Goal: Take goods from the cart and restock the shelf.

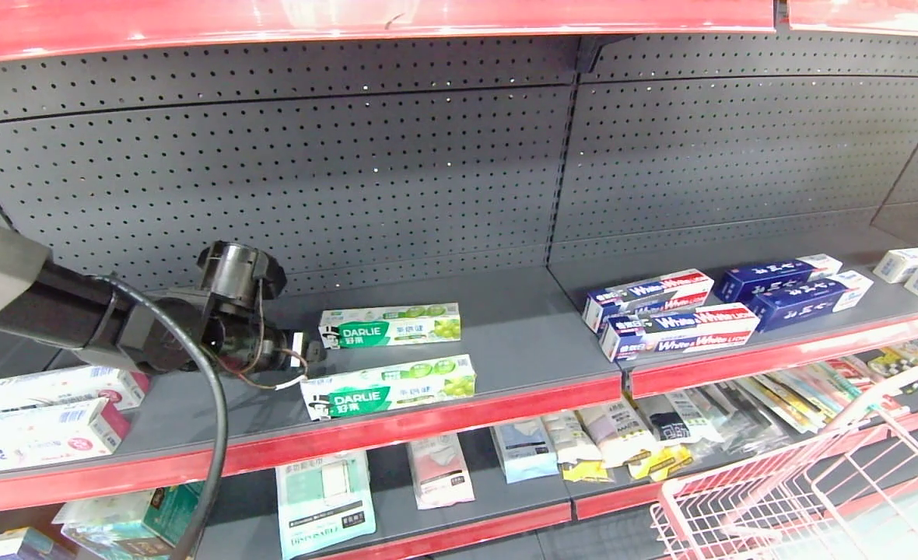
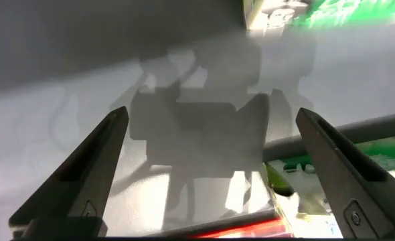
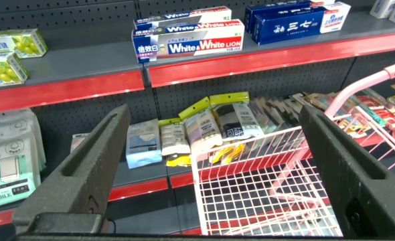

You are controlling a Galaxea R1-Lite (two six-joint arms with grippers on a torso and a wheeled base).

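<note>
Two green toothpaste boxes lie flat on the grey shelf (image 1: pixel 521 334), one at the back (image 1: pixel 389 325) and one near the red front edge (image 1: pixel 389 386). My left gripper (image 1: pixel 307 359) sits low over the shelf just left of them, between their left ends. In the left wrist view it (image 2: pixel 211 120) is open with nothing between its fingers, and the green boxes (image 2: pixel 378 150) show past one fingertip. My right gripper (image 3: pixel 214 114) is open and holds nothing, above the pink wire cart (image 3: pixel 264 187), which stands at the lower right (image 1: pixel 801 482) in front of the shelves.
Blue-and-white toothpaste boxes (image 1: pixel 661 307) and dark blue ones (image 1: pixel 793 288) lie on the shelf to the right. White-and-pink boxes (image 1: pixel 39 420) lie at the far left. Packets (image 1: pixel 583 439) fill the lower shelf. A red shelf edge (image 1: pixel 350 15) runs overhead.
</note>
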